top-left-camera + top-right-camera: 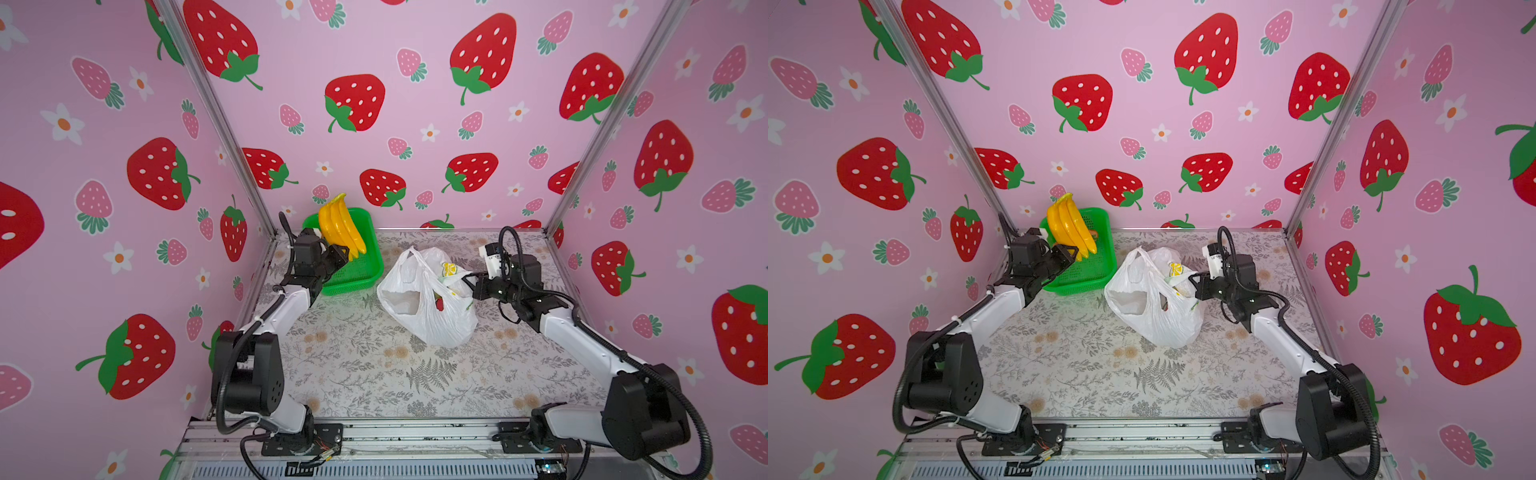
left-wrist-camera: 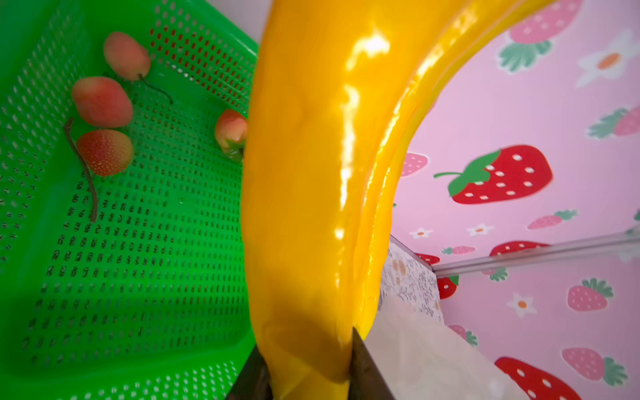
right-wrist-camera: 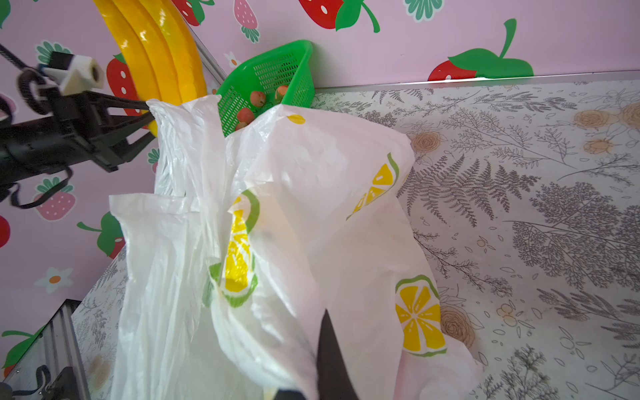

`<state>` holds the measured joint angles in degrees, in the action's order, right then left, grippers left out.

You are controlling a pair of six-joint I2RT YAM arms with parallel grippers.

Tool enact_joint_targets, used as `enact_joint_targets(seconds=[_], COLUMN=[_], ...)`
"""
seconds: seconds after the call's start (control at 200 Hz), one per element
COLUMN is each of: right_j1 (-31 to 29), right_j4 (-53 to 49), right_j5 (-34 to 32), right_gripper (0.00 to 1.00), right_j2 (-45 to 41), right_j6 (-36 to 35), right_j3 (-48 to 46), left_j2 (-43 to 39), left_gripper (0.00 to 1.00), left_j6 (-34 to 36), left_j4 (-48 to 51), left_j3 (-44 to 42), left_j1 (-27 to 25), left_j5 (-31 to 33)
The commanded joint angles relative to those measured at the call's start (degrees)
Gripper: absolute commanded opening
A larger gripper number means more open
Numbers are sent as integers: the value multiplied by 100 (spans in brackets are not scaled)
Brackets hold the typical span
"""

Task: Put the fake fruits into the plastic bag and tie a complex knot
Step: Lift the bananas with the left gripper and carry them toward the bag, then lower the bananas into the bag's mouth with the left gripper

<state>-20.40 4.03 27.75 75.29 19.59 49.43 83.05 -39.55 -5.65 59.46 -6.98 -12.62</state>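
Left gripper: was clamped on the lower end of the banana bunch, which stood raised and upright by the green basket, upper centre-left in both top views.
Right gripper: was closed, pinching the rim of the plastic bag.
Plastic bag: sat with its mouth gaping on the table, mid-frame, just right of the basket.
Small red fruits: four lay in the basket.

banana bunch: yellow, aloft, upright | plastic bag: white, lemon-printed, open | red fruits: in basket
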Motion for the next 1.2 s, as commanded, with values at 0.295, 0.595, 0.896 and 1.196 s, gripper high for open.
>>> enact_joint_targets(seconds=[0.295, 0.595, 0.896, 1.196], right_j1=[-34, -34, -34, -226], right_j4=[100, -12, 140, 457], right_j5=[-74, -235, 222, 602], right_gripper=[3, 3, 3, 3], right_j2=[-442, -521, -588, -634], right_j6=[55, 9, 209, 484], right_j3=[-141, -113, -22, 18], left_j2=[-2816, -2623, -1727, -1121], left_gripper=[0, 0, 0, 0], left_j6=[1692, 1855, 1456, 1353], left_j4=[3561, 5396, 6307, 6569], left_j3=[-538, -227, 398, 590], left_j1=[-2719, -4038, -4057, -3925], left_j5=[2701, 3897, 3909, 4109])
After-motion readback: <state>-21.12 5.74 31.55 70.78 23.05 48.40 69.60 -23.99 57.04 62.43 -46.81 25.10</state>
